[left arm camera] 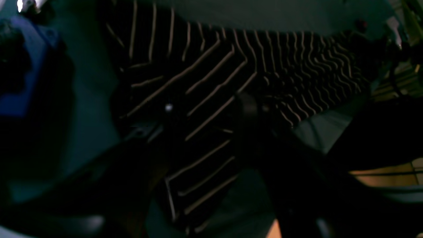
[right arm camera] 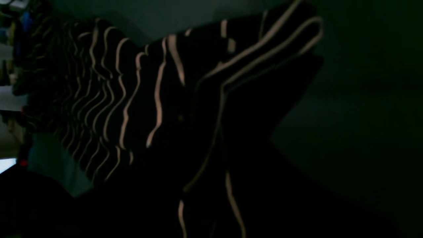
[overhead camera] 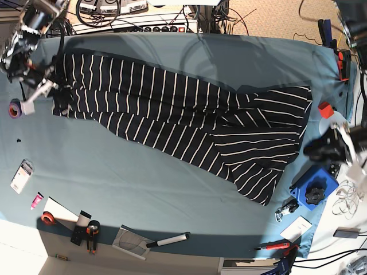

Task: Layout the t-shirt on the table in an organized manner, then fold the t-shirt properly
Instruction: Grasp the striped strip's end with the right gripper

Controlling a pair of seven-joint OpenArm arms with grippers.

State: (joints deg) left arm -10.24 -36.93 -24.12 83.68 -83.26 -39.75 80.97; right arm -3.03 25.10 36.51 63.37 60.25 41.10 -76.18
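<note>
Right end effector (overhead camera: 40,91) at t-shirt (overhead camera: 172,109), purple tape roll (overhead camera: 15,107) beside

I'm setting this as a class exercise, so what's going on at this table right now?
A two-armed robot is laying a striped t-shirt out on a blue table. The shirt is stretched lengthwise across the table, still rumpled and not yet folded. The right gripper is at one end of the shirt, apparently closing on the fabric. The left gripper sits just off the other end, holding nothing.

No legible text, labels, brands, numbers or signs in any view, white card (overhead camera: 21,175) at table edge (overhead camera: 114,177) too small to read
</note>
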